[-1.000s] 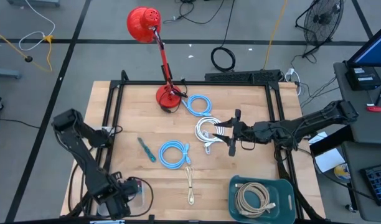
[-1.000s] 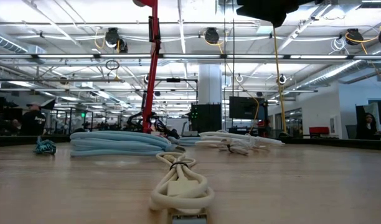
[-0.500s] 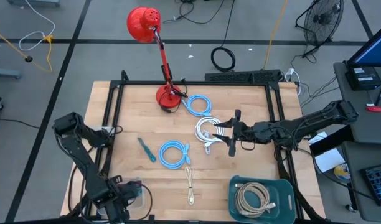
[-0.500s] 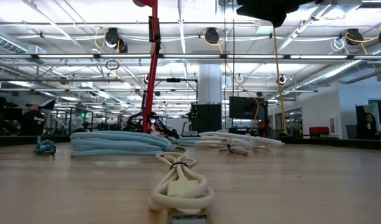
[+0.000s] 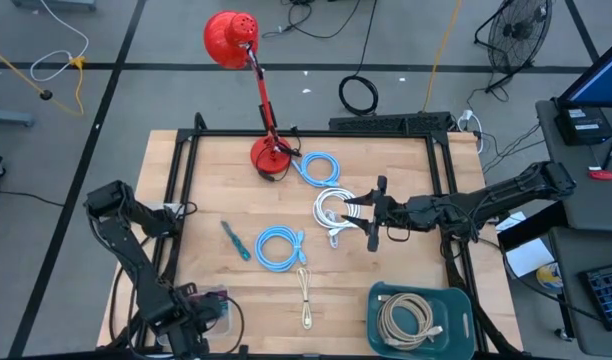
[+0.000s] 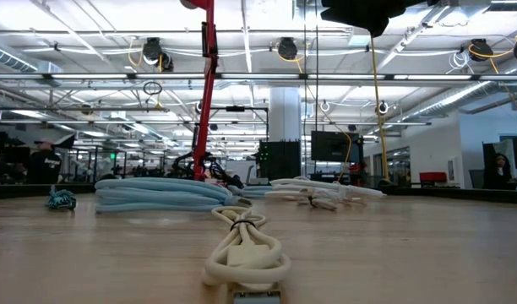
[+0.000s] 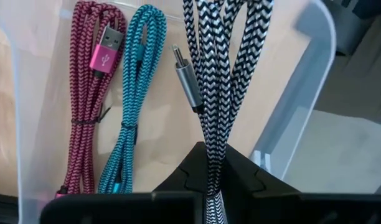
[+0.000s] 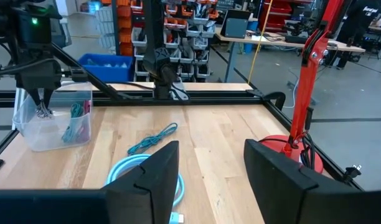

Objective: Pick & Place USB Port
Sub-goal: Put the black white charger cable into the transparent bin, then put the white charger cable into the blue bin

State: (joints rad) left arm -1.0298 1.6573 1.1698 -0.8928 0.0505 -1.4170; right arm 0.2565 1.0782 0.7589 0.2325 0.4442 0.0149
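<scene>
My left gripper sits over a clear plastic bin at the table's near left corner, shut on a black-and-white braided USB cable. The cable's silver plug shows beside the strands. A pink cable and a teal cable lie on the bin's floor. The right wrist view shows the left gripper pointing down into the bin. My right gripper hovers open above a white coiled cable mid-table. My left gripper pinches the looped black-and-white cable between its two fingers, with several strands together. The fingers come from above, pointing down into the bin. The loops reach out beyond the fingertips over the bin's floor. Whether they rest on it, I cannot tell.
A red desk lamp stands at the far edge. Two light blue coils, a loose teal cable and a beige bundled cable lie on the table. A teal bin holding a beige cable sits near right.
My left arm has shifted a little toward the table's near edge and stays shut on the cable over the clear bin.
</scene>
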